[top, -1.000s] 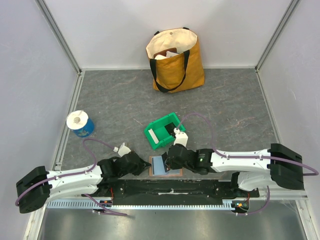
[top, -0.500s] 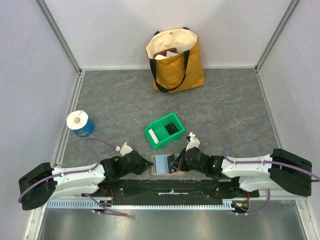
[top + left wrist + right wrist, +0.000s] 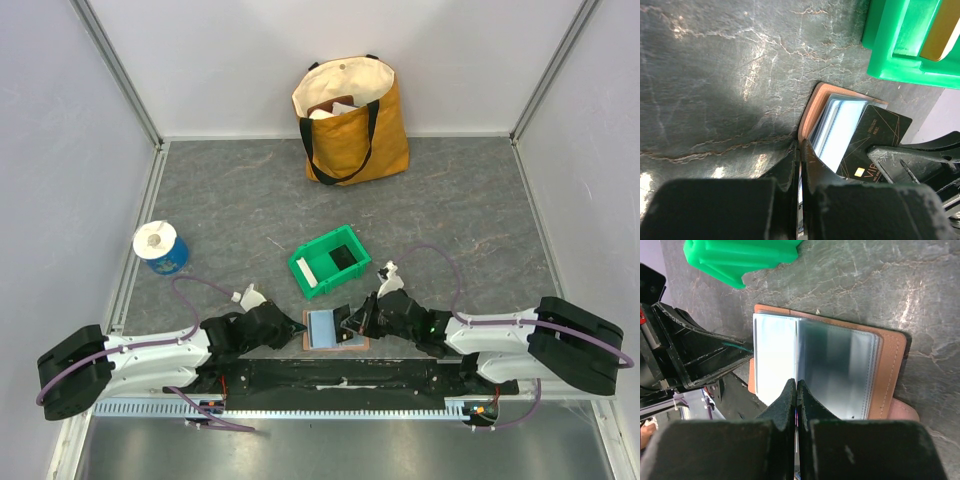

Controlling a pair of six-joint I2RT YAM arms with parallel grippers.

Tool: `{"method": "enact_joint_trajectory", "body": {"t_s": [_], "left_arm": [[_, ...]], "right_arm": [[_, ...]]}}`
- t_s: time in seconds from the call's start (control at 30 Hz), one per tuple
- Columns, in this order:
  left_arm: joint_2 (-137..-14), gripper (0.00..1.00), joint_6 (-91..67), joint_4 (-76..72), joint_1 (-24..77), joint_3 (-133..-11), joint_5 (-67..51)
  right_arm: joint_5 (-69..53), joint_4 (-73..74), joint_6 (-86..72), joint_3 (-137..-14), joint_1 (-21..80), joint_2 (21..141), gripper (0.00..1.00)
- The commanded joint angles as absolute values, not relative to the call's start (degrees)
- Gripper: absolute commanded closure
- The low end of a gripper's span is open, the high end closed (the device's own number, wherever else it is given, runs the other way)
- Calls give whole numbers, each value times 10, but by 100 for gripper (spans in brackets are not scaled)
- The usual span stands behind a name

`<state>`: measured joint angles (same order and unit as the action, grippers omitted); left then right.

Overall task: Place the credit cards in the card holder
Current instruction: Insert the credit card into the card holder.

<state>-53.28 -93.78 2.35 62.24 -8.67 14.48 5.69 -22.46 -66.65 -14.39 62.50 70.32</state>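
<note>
Since a second ago the right gripper (image 3: 350, 322) has come down lower at the right side of the card holder. The left arm has barely shifted.

- Card holder: flat terracotta-brown folding wallet (image 3: 322, 328), lying open on the grey stone-patterned table (image 3: 470, 200) with its pale blue-grey lining and clear sleeves up. It sits between the two grippers, close to the black base plate (image 3: 340, 375) at the near edge.
- Left gripper (image 3: 800, 150): clenched, tips against the wallet's left edge (image 3: 810, 110).
- Right gripper (image 3: 796, 387): clenched. In the left wrist view a thin black card (image 3: 875, 132) with gold line-work and lettering lies slanted over the wallet's right half. It looks pinched in those fingers, though the right wrist view has it edge-on and hard to see.
- Bin: just beyond the wallet, not touching it. A narrow, thick white-and-tan block lies in its left part and a dark rectangle in its right part.

Surroundings:
- A mustard and cream canvas tote bag (image 3: 365, 140) stands upright against the far wall, well apart.
- A blue-sided roll with a white top (image 3: 160, 248) sits near the left rail.

Room: the wallet is boxed in by the bin ahead, a gripper on each side and the base plate behind. The widest bare tabletop lies right of the bin and between the bin and the tote.
</note>
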Motion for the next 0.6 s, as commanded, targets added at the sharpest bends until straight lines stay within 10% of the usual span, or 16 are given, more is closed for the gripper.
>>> {"method": "enact_joint_trajectory", "body": {"t_s": [0.0, 0.57], "left_arm": [[-549, 98, -899, 94, 624, -70, 144], [-549, 98, -896, 83, 625, -69, 145]], "right_arm": [[45, -251, -677, -131, 619, 695, 100], [-18, -383, -706, -100, 613, 768, 100]]}}
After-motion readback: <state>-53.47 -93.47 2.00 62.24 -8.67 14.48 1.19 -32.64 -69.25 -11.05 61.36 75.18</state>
